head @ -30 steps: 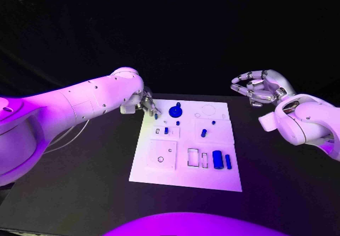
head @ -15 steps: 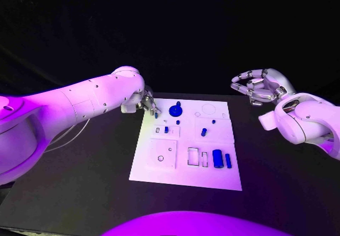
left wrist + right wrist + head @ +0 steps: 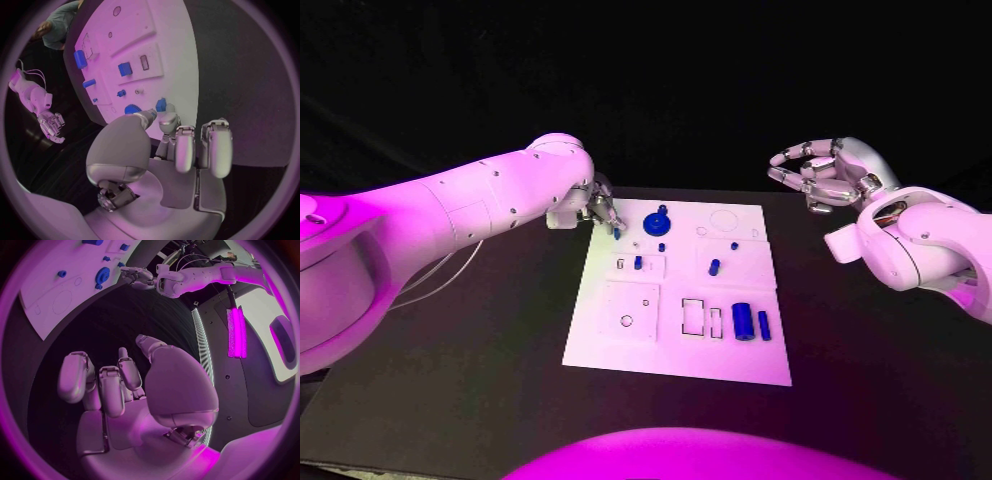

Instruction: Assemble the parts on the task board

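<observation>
The white task board (image 3: pixel 632 340) lies mid-table. On it are a blue gear (image 3: pixel 658 215) at the far end, small blue pegs (image 3: pixel 714 268) in the middle, and two blue blocks (image 3: pixel 743 323) near the front right. My left hand (image 3: pixel 599 212) hovers at the board's far left corner with a small blue peg (image 3: pixel 160 104) just below thumb and fingertip, close to the gear (image 3: pixel 131 108). My right hand (image 3: pixel 822 180) is raised beyond the board's far right corner, its fingers (image 3: pixel 109 390) curled in on nothing.
Black table (image 3: pixel 473 380) surrounds the board on all sides. Empty outlined recesses (image 3: pixel 692 318) sit in the board's near half. In the right wrist view, the board's far corner (image 3: pixel 56 295) and my left hand (image 3: pixel 137 276) appear.
My left hand has stayed still near the board's far edge, by the peg. The right hand has not moved and stays curled.
</observation>
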You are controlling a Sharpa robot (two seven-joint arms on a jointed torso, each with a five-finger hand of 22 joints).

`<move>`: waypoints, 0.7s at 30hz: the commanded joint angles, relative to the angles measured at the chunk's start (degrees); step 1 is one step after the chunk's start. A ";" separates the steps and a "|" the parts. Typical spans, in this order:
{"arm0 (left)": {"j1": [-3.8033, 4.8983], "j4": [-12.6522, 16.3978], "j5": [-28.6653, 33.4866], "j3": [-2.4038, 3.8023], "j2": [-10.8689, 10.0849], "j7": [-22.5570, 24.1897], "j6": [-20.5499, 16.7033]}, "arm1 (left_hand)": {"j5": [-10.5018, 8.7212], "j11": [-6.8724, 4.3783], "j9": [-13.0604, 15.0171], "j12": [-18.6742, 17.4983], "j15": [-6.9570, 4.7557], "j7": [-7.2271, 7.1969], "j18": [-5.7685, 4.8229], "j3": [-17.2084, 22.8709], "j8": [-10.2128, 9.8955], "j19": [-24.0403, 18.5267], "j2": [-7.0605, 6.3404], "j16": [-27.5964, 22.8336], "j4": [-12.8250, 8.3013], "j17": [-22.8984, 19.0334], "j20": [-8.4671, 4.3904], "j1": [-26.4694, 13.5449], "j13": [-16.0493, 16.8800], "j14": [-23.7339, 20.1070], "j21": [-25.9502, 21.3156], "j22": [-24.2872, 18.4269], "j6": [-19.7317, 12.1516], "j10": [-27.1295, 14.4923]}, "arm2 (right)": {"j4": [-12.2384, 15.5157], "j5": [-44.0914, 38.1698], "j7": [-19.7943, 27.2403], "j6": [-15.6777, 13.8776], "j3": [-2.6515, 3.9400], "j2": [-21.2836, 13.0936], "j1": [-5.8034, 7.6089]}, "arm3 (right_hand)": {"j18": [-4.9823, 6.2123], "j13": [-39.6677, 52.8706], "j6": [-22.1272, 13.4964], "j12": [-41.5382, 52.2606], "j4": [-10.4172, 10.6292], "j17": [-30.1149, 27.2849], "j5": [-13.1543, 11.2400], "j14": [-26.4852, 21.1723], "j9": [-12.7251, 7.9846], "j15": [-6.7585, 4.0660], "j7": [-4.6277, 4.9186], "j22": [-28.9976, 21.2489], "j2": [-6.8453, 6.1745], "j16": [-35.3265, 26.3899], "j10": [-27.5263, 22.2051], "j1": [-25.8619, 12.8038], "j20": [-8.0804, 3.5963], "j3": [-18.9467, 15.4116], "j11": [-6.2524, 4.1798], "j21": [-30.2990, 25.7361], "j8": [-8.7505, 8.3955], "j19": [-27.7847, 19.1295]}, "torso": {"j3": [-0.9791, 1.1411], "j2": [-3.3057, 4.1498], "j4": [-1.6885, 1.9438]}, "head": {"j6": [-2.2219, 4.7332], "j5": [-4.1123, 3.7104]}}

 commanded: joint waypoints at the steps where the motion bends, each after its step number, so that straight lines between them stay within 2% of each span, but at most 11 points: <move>1: 0.00 0.18 0.87 0.00 0.19 0.63 1.15 | 0.11 -0.20 -0.07 0.32 0.25 0.14 -0.14 0.51 -0.17 1.44 -0.16 0.20 -0.06 15.09 0.09 0.71 -0.06 5.96 0.26 5.98 0.39 0.27 | -0.01 -0.42 0.39 0.73 0.01 0.09 -0.04 | 0.68 0.06 -0.22 0.21 0.25 4.27 0.18 2.99 0.09 -0.37 0.01 0.05 0.39 0.09 0.19 -0.12 -0.07 0.19 -0.23 0.13 0.39 0.22 | -0.02 -0.01 0.03 | -0.04 -0.06; 21: 0.00 0.35 1.18 -0.05 0.20 0.52 1.49 | -0.08 -0.17 -0.12 0.49 0.27 0.15 -0.16 0.25 -0.01 1.50 -0.78 0.20 0.41 15.09 0.11 0.33 0.07 5.96 0.32 6.11 0.86 0.44 | -0.13 -0.42 0.45 0.80 0.01 0.22 -0.06 | 0.68 0.11 -0.21 0.29 0.28 4.28 0.27 3.01 0.10 -0.39 0.01 0.05 0.50 0.08 0.27 -0.06 -0.09 0.21 -0.24 0.12 0.45 0.26 | -0.02 -0.02 0.00 | -0.12 0.08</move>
